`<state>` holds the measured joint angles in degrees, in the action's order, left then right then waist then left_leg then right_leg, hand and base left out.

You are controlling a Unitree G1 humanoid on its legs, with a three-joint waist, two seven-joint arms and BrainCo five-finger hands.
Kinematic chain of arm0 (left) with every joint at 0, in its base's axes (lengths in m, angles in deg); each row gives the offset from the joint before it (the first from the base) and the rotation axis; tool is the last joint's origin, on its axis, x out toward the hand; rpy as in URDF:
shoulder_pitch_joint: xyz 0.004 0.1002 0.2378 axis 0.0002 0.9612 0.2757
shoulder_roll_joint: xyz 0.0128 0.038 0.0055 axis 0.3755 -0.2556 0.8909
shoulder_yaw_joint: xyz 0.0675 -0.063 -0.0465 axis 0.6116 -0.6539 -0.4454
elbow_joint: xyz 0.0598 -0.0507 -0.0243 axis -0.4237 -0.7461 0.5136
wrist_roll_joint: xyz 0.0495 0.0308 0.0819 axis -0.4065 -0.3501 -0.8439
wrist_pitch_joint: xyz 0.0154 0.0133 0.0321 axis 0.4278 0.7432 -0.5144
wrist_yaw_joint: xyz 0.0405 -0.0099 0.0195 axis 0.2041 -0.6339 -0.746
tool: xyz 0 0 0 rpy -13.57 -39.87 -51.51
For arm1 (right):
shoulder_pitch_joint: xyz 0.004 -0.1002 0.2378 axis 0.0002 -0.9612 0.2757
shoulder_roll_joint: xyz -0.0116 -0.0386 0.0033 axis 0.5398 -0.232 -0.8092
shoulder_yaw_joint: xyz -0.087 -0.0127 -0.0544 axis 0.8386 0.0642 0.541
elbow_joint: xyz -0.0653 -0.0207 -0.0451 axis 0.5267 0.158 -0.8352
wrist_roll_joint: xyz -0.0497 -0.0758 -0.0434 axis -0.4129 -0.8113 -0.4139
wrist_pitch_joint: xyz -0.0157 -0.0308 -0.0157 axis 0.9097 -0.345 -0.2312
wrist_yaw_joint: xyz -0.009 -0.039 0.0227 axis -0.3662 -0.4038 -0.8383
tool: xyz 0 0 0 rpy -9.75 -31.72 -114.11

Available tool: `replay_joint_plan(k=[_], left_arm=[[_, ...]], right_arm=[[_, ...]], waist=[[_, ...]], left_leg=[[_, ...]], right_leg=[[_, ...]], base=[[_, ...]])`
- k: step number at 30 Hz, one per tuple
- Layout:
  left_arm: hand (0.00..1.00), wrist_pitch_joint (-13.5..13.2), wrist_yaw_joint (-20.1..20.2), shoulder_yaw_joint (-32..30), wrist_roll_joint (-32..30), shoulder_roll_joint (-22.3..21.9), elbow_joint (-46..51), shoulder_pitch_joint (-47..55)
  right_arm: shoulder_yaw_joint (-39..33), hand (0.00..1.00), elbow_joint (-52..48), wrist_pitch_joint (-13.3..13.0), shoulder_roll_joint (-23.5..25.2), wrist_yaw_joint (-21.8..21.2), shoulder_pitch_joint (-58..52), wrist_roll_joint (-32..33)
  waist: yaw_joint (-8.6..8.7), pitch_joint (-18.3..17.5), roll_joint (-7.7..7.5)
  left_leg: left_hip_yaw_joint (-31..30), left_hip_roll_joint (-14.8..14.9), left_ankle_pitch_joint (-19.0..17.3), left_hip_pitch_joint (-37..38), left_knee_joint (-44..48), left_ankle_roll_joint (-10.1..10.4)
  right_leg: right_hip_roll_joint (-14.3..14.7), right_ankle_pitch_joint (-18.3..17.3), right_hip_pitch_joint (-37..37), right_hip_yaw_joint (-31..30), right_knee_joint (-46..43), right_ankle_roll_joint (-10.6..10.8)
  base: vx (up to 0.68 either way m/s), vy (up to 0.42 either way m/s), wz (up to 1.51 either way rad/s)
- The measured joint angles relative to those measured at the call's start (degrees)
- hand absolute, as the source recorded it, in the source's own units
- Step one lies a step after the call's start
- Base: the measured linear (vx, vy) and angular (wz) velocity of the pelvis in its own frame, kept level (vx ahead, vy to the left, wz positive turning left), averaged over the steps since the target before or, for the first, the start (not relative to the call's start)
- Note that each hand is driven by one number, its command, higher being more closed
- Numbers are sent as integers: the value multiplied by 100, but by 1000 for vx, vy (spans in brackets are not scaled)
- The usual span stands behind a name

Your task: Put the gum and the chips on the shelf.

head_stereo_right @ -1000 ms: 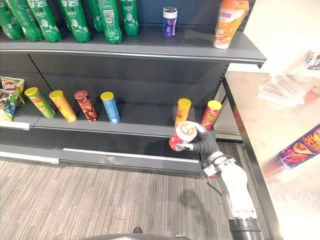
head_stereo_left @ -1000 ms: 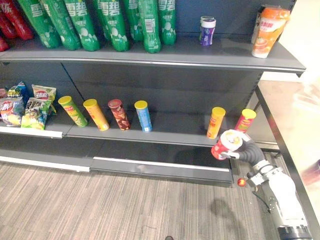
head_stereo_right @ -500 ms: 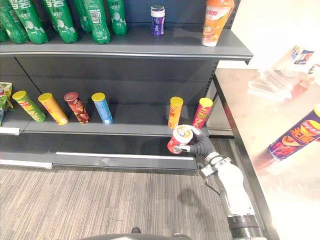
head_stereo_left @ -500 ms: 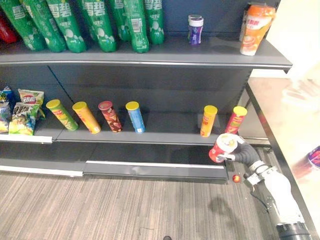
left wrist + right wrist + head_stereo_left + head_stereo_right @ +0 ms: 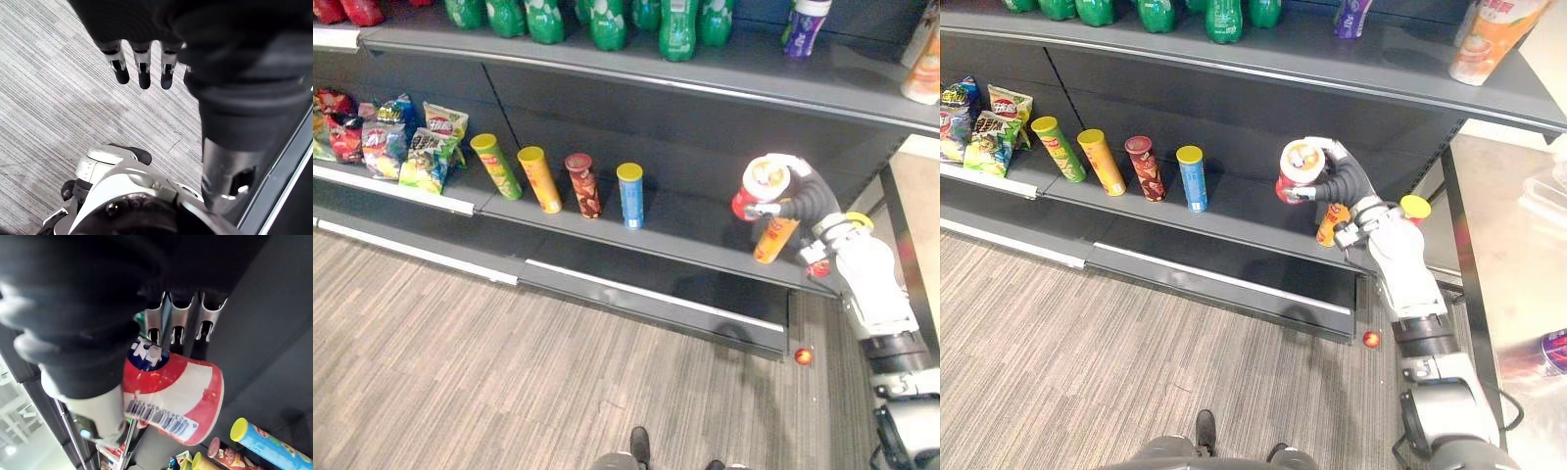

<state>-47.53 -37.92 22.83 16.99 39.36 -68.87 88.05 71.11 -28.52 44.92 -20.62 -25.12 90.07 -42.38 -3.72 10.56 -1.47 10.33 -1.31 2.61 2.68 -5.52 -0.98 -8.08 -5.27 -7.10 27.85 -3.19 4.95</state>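
Observation:
My right hand (image 5: 802, 197) is shut on a red chips can (image 5: 759, 186) with a white lid. It holds the can tilted above the right part of the lower shelf (image 5: 685, 231), just in front of an orange can (image 5: 773, 241). In the right wrist view the fingers (image 5: 177, 328) curl over the red can (image 5: 176, 396). A small purple and white tub (image 5: 803, 24), probably the gum, stands on the top shelf (image 5: 1400, 73). My left hand (image 5: 142, 68) hangs open above the floor.
Green, yellow, dark red and blue cans (image 5: 629, 195) stand in a row on the lower shelf, with chip bags (image 5: 401, 142) at the far left. Green bottles (image 5: 675, 20) and an orange carton (image 5: 1489, 39) are on the top shelf. A table (image 5: 1518, 225) flanks the right.
The camera has shifted. My right hand has lifted the red can from below the lower shelf's front edge to above the shelf, by the orange can.

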Motion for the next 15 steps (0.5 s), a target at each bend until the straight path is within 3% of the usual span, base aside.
replay_joint_plan(k=[15], left_arm=[[0,54,-57,176,2,31,113,-5]], right_arm=[[656,100,1035,24,-429,456,1878,198]], waist=[[-297,94,49]], left_leg=[[-202,8,60,-27,-30,-34]], right_leg=[[31,-2,-79,181,1,-3]], base=[[-26,0,7]])
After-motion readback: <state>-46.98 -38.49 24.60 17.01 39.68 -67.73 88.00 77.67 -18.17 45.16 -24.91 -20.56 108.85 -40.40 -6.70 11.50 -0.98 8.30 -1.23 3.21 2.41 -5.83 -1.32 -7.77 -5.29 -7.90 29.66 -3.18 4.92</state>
